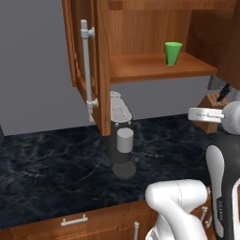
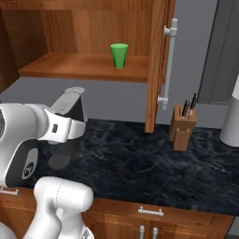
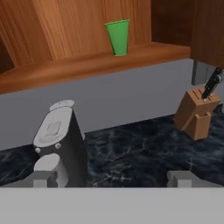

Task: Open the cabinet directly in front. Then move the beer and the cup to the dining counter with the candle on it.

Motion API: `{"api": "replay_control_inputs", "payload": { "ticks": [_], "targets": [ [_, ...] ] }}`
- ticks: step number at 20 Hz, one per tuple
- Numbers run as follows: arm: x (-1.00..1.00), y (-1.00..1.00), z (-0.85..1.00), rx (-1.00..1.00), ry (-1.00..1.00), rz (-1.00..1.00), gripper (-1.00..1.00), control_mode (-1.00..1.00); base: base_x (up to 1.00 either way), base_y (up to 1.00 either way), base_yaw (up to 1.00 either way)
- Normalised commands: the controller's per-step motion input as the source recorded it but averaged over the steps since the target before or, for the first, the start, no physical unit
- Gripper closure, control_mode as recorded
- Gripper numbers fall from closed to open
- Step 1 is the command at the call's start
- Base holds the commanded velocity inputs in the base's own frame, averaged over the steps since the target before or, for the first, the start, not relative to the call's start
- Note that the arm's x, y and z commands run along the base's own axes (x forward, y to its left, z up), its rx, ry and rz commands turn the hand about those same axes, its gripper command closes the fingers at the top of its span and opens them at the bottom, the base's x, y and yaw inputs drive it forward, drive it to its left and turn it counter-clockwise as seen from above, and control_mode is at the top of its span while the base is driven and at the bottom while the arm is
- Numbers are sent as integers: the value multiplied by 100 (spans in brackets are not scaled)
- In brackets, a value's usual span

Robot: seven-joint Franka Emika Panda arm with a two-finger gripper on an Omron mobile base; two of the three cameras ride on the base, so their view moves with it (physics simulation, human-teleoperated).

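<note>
1. One black, white-veined marble worktop (image 1: 56, 168) runs across the scene over reddish-brown base cabinets with short silver handles (image 2: 150, 211).
2. Above it hangs the reddish-brown wooden wall cabinet (image 1: 154, 65), both doors swung open; the left door (image 1: 84, 61) carries a long vertical silver bar handle (image 1: 86, 65), and the right door (image 2: 156, 65) carries its own (both doors stand roughly square to the shelf).
3. White robot arm (image 2: 28, 126) rises from the near edge of the worktop, its hand turned toward the cabinet.
4. Dark-bodied coffee machine with a grey top (image 3: 59, 144) stands on the worktop below the left end of the cabinet shelf, near the back wall.
5. Light-brown wooden knife block with black-handled knives (image 3: 197, 113) sits near the worktop's back edge, under the right end of the cabinet.
6. Small bright green tapered cup (image 3: 118, 37) stands upright on the cabinet shelf, close to its front edge and toward the right half, with nothing beside it.
7. Claw (image 3: 113, 179) has its two small light-grey fingertips (image 3: 43, 179) spread wide apart, gripping nothing, well short of the cup.
</note>
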Motion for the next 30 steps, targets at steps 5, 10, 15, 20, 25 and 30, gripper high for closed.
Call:
{"api": "replay_control_inputs", "payload": {
  "ticks": [5,10,15,20,25,30],
  "targets": [
    [5,-18,69,-6,10,-11,-100,-100,0,0,0],
    [-19,-22,56,-16,0,-6,-100,-100,0,0,0],
    [-32,-5,24,-21,0,5,-100,-100,0,0,0],
    [-1,8,19,-21,0,25,-100,-100,0,0,0],
    [0,1,25,-6,0,27,-100,-100,0,0,0],
    [14,3,10,0,-2,0,-100,-100,0,0,0]
  ]
}}
